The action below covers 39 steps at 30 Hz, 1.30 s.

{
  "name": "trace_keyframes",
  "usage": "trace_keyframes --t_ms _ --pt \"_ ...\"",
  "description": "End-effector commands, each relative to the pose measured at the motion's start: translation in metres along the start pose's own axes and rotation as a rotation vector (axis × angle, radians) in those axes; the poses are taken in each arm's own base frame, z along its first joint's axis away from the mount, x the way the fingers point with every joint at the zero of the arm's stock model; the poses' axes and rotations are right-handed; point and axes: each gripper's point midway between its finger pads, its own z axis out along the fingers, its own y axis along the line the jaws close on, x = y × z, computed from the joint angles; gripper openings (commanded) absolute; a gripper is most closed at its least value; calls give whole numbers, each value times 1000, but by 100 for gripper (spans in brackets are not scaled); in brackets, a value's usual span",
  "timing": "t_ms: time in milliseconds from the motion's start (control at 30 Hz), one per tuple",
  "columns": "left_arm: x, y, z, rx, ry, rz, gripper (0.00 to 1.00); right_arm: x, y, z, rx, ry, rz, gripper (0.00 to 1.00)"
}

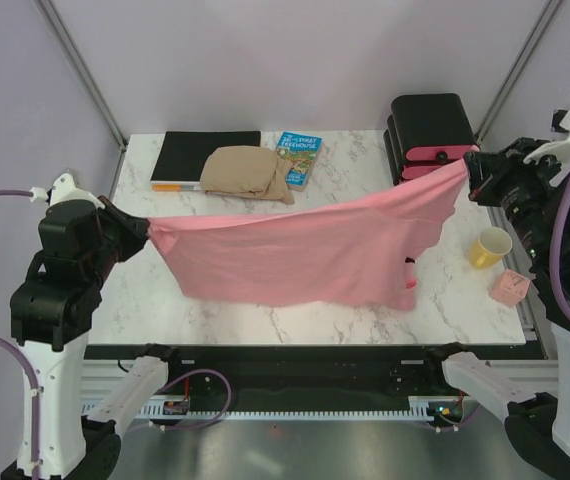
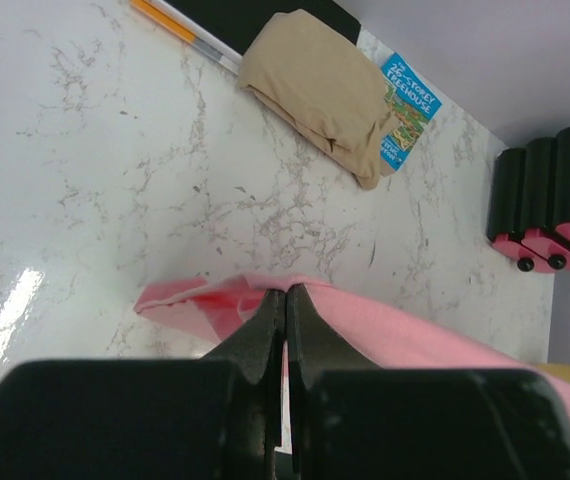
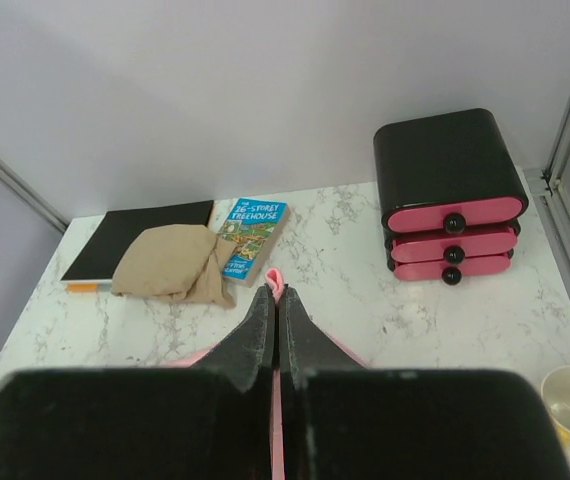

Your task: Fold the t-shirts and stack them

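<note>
T-shirt (image 1: pixel 295 255): one, pink (stretched taut); tan bundle (image 1: pixel 247 172): one.

The blue book (image 3: pixel 250 238) reads "26-STOREY TREEHOUSE" on its cover; smaller print below is unreadable.

The pink t-shirt (image 1: pixel 295 255) hangs stretched wide over the table (image 1: pixel 145 300), lifted at both ends. Its lower edge sags.

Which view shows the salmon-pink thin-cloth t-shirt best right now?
Top external: the whole salmon-pink t-shirt spans between left gripper and right gripper. Each wrist view shows only a pinched pink edge.
</note>
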Motion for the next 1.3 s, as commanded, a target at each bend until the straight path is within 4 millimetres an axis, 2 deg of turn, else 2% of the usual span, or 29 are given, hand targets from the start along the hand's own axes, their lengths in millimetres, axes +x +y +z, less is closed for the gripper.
trace_keyframes --t_ms 0,67,133,200,267,300,367,433,533,633,733,800,933,967,1000,1033,1067,1100,1133,1167,1200,1233,1267 --pt "-6 -7 -41 120 -54 -10 2 -18 4 -36 -50 -78 22 0" --pt "-5 -4 -58 153 -77 -7 2 -21 2 -55 -60 -100 25 0" --pt "-6 3 -86 192 -133 -5 2 -22 0 -70 -69 -113 25 0" --pt "0 17 -103 178 -144 4 2 -30 -2 -94 -80 -151 26 0" --pt "-4 25 -120 171 -176 17 2 -37 -2 -109 -89 -177 27 0" --pt "-2 30 -125 160 -176 22 2 -46 -1 -121 -103 -205 31 0" --pt "-10 32 -144 178 -230 15 2 -62 5 -141 -140 -255 47 0" --pt "-19 33 -160 190 -270 5 2 -71 8 -151 -155 -280 52 0" --pt "-30 29 -175 213 -309 13 2 -88 15 -166 -180 -335 62 0" --pt "-36 25 -176 212 -312 25 2 -99 18 -173 -187 -369 63 0" --pt "-34 23 -163 187 -275 29 2 -94 18 -159 -167 -332 61 0" --pt "-33 23 -152 165 -255 19 2 -88 15 -142 -141 -298 59 0" --pt "-23 28 -114 74 -197 14 2 -76 9 -108 -87 -252 56 0" --pt "-22 28 -106 59 -187 14 2 -62 5 -91 -62 -203 50 0" --pt "-24 26 -98 54 -189 13 2 -57 4 -81 -54 -186 44 0" --pt "-18 29 -80 14 -160 25 2 -51 1 -70 -40 -166 37 0" --pt "-16 31 -71 -7 -149 30 2 -31 -2 -53 -24 -112 29 0" --pt "-19 28 -62 -8 -164 29 2 -29 -2 -44 -24 -120 30 0" --pt "-11 33 -44 -46 -135 42 2 -25 -3 -38 -22 -117 27 0" --pt "-8 34 -35 -56 -131 48 2 -7 -8 -22 -2 -81 21 0" --pt "-11 30 -25 -49 -147 44 2 -9 -9 -15 4 -106 21 0" --pt "-2 35 -7 -84 -116 60 2 -5 -11 -8 12 -100 17 0" --pt "1 35 3 -95 -109 68 2 9 -17 3 35 -72 1 0"
